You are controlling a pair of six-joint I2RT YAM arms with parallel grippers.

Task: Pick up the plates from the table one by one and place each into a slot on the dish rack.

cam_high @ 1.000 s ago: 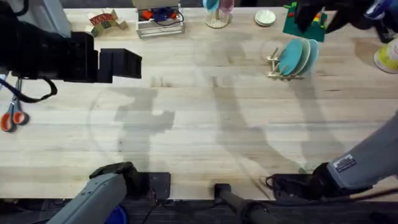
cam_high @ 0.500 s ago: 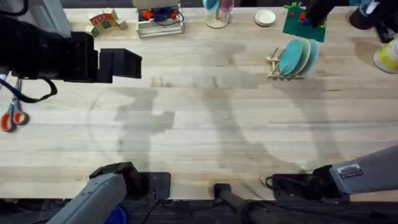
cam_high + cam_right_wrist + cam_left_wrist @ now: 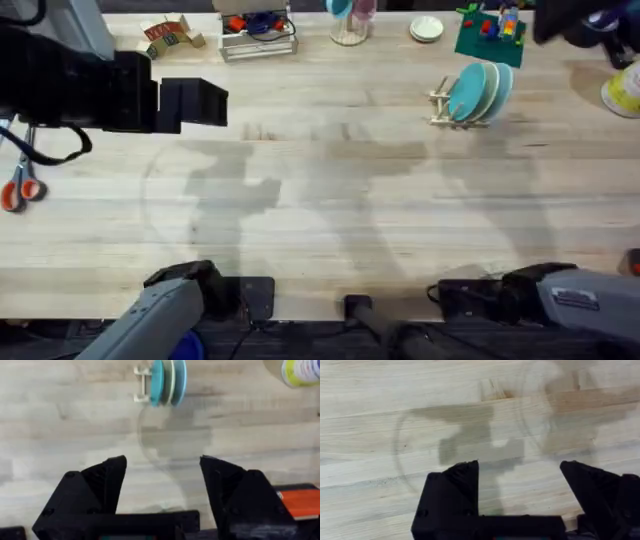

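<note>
Turquoise plates (image 3: 478, 90) are seen standing in the dish rack (image 3: 441, 103) at the frame's upper right. Both the left gripper (image 3: 520, 482) and right gripper (image 3: 162, 477) are held wide and empty. Were the rack nudged, the plates could be toppled onto the tabletop (image 3: 320, 230).

R gripper (image 3: 162, 480) open, empty; plates (image 3: 167, 381) racked.

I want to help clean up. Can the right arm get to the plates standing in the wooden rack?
Probably yes. The right gripper is open and empty, it faces the plates in the dish rack, and only bare table lies between them. Its real reach is hard to judge.
</note>
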